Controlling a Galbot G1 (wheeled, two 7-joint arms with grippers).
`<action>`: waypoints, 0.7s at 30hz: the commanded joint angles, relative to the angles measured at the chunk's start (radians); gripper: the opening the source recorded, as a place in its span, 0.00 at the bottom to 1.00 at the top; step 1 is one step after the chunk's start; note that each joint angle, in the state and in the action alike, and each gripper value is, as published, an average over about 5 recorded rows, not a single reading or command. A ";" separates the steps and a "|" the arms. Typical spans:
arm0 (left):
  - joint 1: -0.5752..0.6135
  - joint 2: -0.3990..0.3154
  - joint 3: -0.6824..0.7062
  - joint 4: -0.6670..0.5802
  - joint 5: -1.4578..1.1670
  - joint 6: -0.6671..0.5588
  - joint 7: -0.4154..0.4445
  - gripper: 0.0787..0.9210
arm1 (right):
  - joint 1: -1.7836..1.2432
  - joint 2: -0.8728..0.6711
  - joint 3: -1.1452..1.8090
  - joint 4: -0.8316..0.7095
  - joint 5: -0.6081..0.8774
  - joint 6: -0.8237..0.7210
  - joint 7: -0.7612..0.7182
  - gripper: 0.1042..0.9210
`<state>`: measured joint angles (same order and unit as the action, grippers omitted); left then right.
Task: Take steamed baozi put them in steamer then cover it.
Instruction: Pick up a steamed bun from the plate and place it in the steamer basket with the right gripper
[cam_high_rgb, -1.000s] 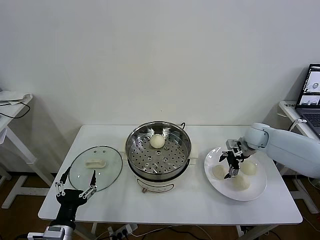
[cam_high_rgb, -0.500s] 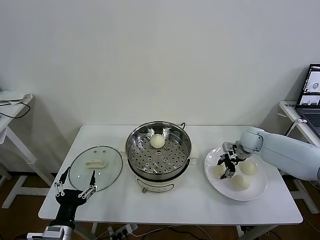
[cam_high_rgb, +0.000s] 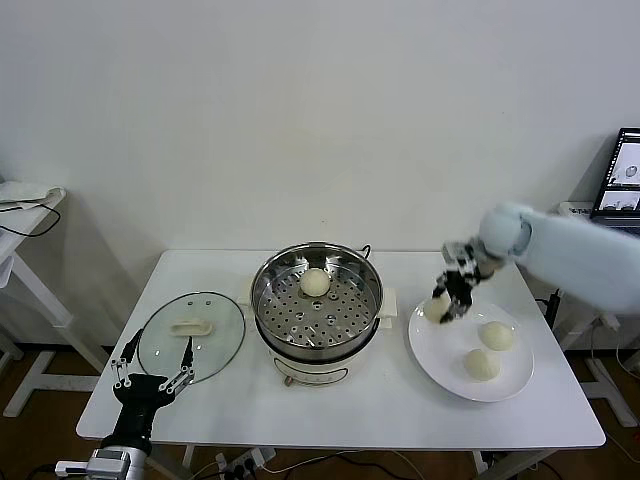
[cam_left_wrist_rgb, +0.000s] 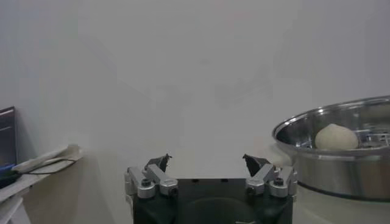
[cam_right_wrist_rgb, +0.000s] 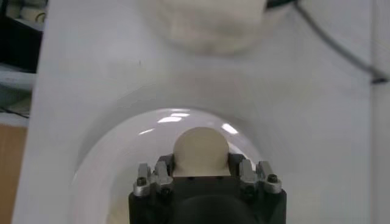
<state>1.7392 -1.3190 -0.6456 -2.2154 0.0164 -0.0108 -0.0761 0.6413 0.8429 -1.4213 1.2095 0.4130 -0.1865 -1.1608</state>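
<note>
Right pincer (cam_high_rgb: 447, 297): closed on one steamed baozi (cam_high_rgb: 437, 308), held clear above the near-steamer edge of the white plate (cam_high_rgb: 440, 355); in the right wrist view the bun (cam_right_wrist_rgb: 200, 152) sits snug between the two fingers. Left pincer (cam_high_rgb: 152, 372): fingers spread wide, holding nothing, parked at the front-left corner of the desk (cam_high_rgb: 350, 400), just in front of the cover.

Progress — one baozi (cam_high_rgb: 315, 282) already lies on the perforated tray at the back of the steamer (cam_high_rgb: 316, 300). One is in the grip. Two remain on the plate: one (cam_high_rgb: 497, 335) farther back, one (cam_high_rgb: 482, 364) nearer the front. Cover (cam_high_rgb: 191, 335) lies flat on the desk to the left of the steamer, not yet placed. By my reckoning the task is under halfway: three buns to deliver, then the lid.

Materials and shapes:
- Baozi — round, matte cream-white dough, soft-looking.
- Steamer — round polished stainless-steel bowl, tray drilled with regular holes, on a cream base.
- Cover — clear glass disc, metal rim, cream handle at centre.
- Plate — round, flat, glossy white.
- Desk — smooth white rectangular top.
</note>
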 joint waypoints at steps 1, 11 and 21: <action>-0.008 0.004 0.009 -0.002 -0.001 0.000 -0.001 0.88 | 0.324 0.196 -0.090 0.092 0.168 -0.065 -0.123 0.60; -0.016 0.007 0.020 0.000 -0.001 -0.001 -0.002 0.88 | 0.233 0.467 -0.118 0.053 0.335 -0.158 0.028 0.60; -0.011 0.007 0.017 -0.004 -0.001 -0.005 -0.004 0.88 | 0.087 0.631 -0.146 -0.081 0.354 -0.199 0.171 0.60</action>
<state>1.7256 -1.3125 -0.6270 -2.2175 0.0152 -0.0145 -0.0797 0.7900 1.2963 -1.5461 1.2025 0.7013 -0.3449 -1.0887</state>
